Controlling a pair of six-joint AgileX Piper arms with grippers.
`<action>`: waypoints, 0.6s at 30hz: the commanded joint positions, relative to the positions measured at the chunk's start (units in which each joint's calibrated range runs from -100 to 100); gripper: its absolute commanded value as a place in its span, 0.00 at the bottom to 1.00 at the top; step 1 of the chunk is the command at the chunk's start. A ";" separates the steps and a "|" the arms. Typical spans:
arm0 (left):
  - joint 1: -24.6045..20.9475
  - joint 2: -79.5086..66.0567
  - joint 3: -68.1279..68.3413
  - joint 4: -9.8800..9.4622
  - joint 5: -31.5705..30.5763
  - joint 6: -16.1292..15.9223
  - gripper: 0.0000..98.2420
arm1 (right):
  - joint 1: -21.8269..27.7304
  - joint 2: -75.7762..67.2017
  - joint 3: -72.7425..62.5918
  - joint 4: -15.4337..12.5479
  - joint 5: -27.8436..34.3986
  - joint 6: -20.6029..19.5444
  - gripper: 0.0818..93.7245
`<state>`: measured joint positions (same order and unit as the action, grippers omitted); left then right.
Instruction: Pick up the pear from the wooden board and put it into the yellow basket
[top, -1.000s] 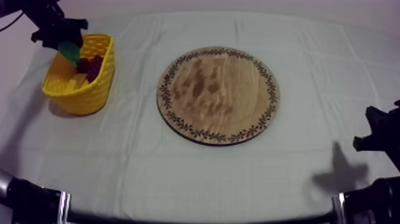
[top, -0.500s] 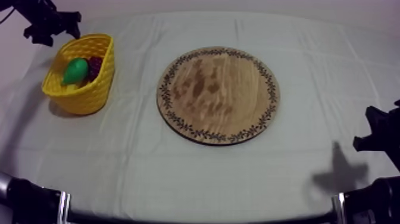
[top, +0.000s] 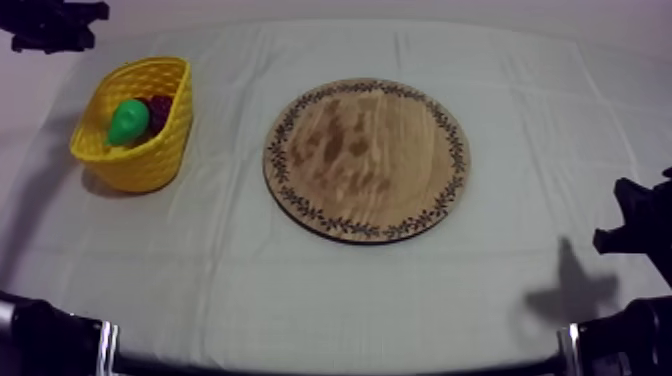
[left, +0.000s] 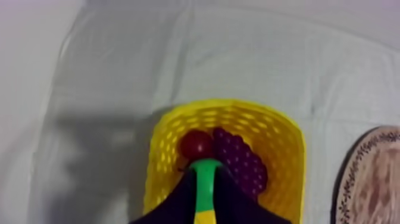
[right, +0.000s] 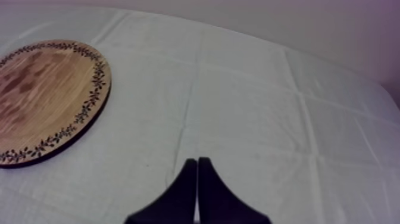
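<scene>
Left claw (left: 206, 171): you see its 2 black fingers apart and gripping nothing, held above the yellow basket (left: 280, 137). A strip of green shows through the gap between them. In the top view this claw sits past the far left corner of the counter (top: 300, 290), apart from the basket.

Right claw (right: 196, 162): its 2 fingers lie together as 1 narrow wedge, closed on nothing. It is high over bare cloth and well apart from the round wooden board (top: 367, 160).

Pear (top: 128, 120): bright green, smooth and narrowing toward 1 end. It lies inside the basket and not on the board. Just beside it are a small red fruit (left: 195, 143) and a dark purple bunch of grapes (left: 241, 158).

The board carries nothing; its rim bears a dark leaf pattern. The basket stands well to the board's left. A grey-white cloth with fold creases covers the counter, and a plain pale wall (right: 297, 24) lies beyond it.
</scene>
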<state>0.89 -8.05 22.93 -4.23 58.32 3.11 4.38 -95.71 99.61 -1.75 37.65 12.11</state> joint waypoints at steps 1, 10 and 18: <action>-0.19 -7.10 3.61 0.30 -2.23 -0.47 0.02 | -0.02 -0.05 0.05 0.02 0.01 -0.02 0.00; 0.28 -30.36 25.23 -1.35 -18.28 0.96 0.00 | -0.02 -0.05 0.05 0.02 0.01 -0.02 0.00; 3.30 -52.85 41.51 -3.07 -19.41 1.38 0.00 | -0.02 -0.05 0.05 0.02 0.01 -0.02 0.00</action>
<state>3.88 -50.15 58.29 -7.26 39.04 4.67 4.38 -95.71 99.61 -1.75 37.70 12.11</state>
